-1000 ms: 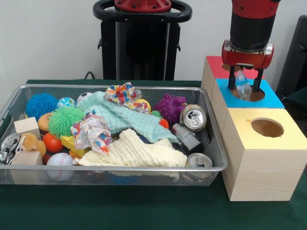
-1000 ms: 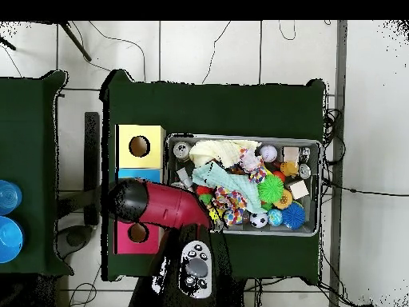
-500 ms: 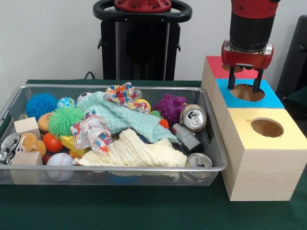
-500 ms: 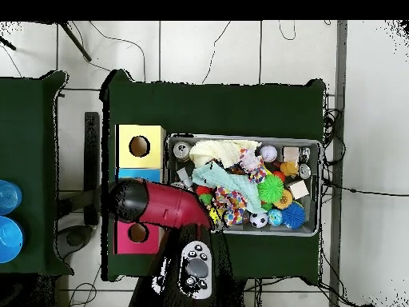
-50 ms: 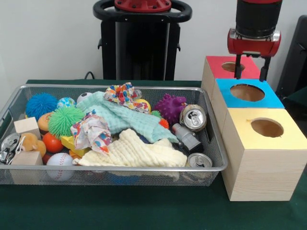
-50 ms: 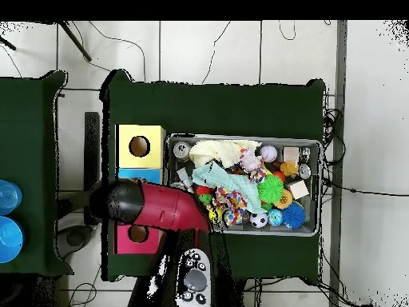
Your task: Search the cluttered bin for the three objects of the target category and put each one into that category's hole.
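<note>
The blue box (image 5: 247,93) has its round hole showing empty from the front now, but a second ago a crumpled clear plastic thing sat between the fingers right over it, so that one looks dropped in and counts as one of the three sorted. The gripper (image 5: 251,67) has since lifted nearly straight up, still over the blue box, fingers spread wide with nothing between them. Probably it heads back to the wire bin (image 5: 211,143) next for another target. Counting what's left: three boxes in a row, red, blue and the yellow box (image 5: 266,129), and three drink cans showing, one upper can (image 5: 193,118), one front can (image 5: 198,160) and one at the left end (image 5: 9,142). No more clear plastic is visible, maybe it's buried under the cloths (image 5: 129,148).
</note>
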Controlling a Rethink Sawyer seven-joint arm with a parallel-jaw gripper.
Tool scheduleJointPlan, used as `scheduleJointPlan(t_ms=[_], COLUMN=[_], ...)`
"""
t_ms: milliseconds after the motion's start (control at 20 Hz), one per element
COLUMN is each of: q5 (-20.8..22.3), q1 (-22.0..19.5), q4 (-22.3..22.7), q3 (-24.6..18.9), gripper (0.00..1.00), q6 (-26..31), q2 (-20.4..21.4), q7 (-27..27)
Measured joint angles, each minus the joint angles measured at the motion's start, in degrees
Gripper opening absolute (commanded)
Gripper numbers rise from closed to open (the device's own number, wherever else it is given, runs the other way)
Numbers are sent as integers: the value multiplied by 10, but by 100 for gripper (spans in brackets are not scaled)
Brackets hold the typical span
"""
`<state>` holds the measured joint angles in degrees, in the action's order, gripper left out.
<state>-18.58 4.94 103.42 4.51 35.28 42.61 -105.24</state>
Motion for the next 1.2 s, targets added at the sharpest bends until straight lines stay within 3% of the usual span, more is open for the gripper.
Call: scheduleJointPlan(t_ms=[450, 600, 800, 1200], q5=[0, 0, 15, 75], q1=[-58, -85, -152, -244], q4=[1, 2, 2, 4], q3=[0, 0, -6, -32], gripper=[100, 100, 100, 100], q6=[92, 91, 82, 42], q2=[52, 55, 50, 21], q7=[0, 0, 0, 0])
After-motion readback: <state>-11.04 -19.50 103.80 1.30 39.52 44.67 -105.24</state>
